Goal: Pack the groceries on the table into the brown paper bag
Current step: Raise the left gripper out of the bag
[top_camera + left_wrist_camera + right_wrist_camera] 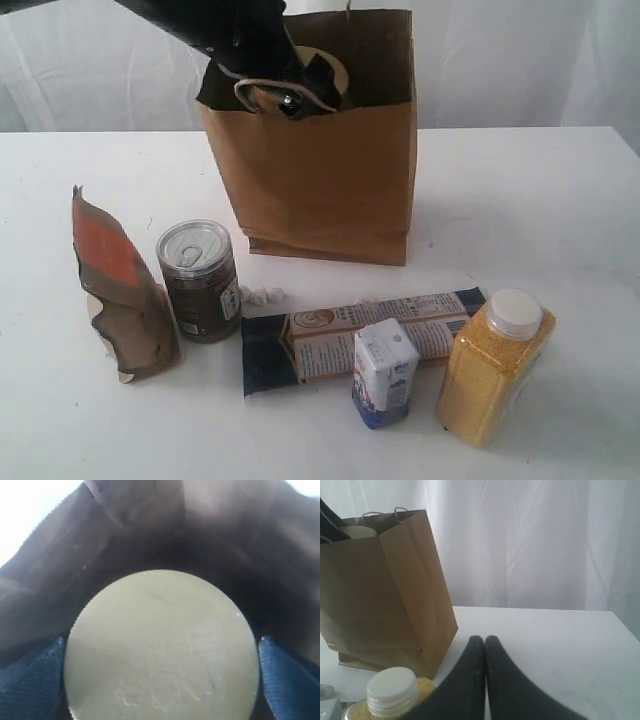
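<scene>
My left pincer [161, 652] pinches the tan-lidded jar [162, 615] between its pads, with the brown paper bag [225, 540] walling it round; my right pincer [485, 640] is pressed together.

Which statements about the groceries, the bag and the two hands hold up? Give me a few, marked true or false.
The dark pull-tab can stands upright on the white table. True.
The long navy packet stands on end. False: it lies flat.
The right hand is open. False: its black fingers are pressed together, empty.
The round tan jar lid sits between the left hand's blue pads, at the tall brown paper bag's mouth. True.
</scene>
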{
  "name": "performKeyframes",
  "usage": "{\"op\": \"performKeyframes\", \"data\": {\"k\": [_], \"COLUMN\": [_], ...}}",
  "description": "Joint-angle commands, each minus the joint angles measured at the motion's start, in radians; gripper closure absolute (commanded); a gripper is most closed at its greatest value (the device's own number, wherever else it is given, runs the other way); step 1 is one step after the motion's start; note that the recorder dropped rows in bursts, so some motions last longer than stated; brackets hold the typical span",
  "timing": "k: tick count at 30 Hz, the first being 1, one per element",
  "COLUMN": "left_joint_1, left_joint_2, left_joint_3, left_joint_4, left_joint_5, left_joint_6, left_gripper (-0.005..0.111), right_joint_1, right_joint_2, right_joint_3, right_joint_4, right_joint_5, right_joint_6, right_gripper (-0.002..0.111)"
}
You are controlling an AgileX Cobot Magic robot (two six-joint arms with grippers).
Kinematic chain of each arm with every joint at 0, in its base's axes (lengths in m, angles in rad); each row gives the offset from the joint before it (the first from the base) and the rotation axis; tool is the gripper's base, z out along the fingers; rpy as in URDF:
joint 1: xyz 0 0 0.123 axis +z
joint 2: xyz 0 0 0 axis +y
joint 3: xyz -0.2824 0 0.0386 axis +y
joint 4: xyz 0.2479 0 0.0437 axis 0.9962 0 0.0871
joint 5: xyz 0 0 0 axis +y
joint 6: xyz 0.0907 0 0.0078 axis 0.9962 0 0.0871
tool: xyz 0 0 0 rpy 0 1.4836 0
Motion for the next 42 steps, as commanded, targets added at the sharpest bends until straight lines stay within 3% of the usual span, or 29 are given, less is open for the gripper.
{"op": "performKeyframes", "data": {"k": [1, 8, 14, 19, 31, 35, 42], "left_joint_1": [0.001, 0.001, 0.001, 0.001, 0.001, 0.001, -0.001], "left_joint_2": [-0.021, -0.021, -0.021, -0.025, -0.038, -0.038, -0.053], "left_joint_3": [0.002, 0.002, 0.002, 0.002, 0.002, 0.002, 0.002], "left_joint_4": [-0.009, -0.009, -0.009, -0.009, -0.009, 0.020, 0.024], "left_joint_5": [-0.017, -0.016, -0.019, -0.019, -0.019, -0.020, -0.019], "left_joint_6": [-0.012, -0.012, -0.032, -0.040, -0.160, -0.305, -0.305], "left_gripper": [0.107, 0.103, 0.051, 0.025, 0.023, 0.001, 0.001], "right_joint_1": [-0.009, -0.009, -0.009, -0.009, -0.009, -0.009, -0.009], "right_joint_2": [-0.006, -0.006, -0.006, -0.006, -0.006, -0.006, -0.006], "right_joint_3": [0.005, 0.005, 0.005, 0.005, 0.005, 0.005, 0.005], "right_joint_4": [-0.006, -0.006, -0.006, -0.006, -0.006, -0.006, -0.006], "right_joint_5": [-0.006, -0.006, -0.006, -0.006, -0.006, -0.006, -0.006], "right_joint_6": [-0.001, -0.001, -0.001, -0.001, -0.001, -0.001, -0.001], "right_gripper": [0.108, 0.108, 0.108, 0.108, 0.108, 0.108, 0.108]}}
